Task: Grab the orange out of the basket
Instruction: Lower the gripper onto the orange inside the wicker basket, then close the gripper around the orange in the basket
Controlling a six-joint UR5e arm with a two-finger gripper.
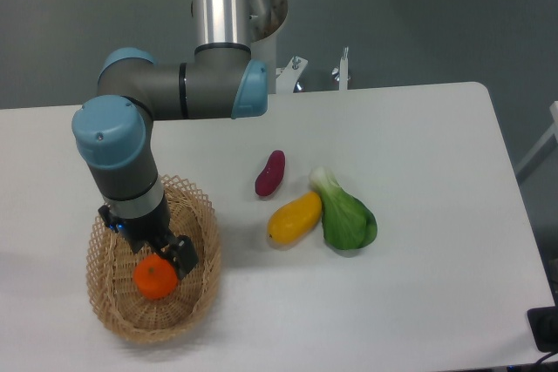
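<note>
The orange [155, 280] is a small round bright-orange fruit inside the tan wicker basket [199, 300] at the front left of the table. My gripper [157, 260] hovers above the basket right over the orange. Its dark fingers [184, 255] hang well above the fruit. The far finger is hidden by the wrist, so I cannot tell whether the jaws are closed. The orange looks to be resting in the basket.
A yellow mango-like fruit [294, 218], a green leafy vegetable [346, 216] and a dark red-purple sweet potato [269, 173] lie on the white table [418, 302] right of the basket. The arm's elbow [174, 89] hangs over the back left.
</note>
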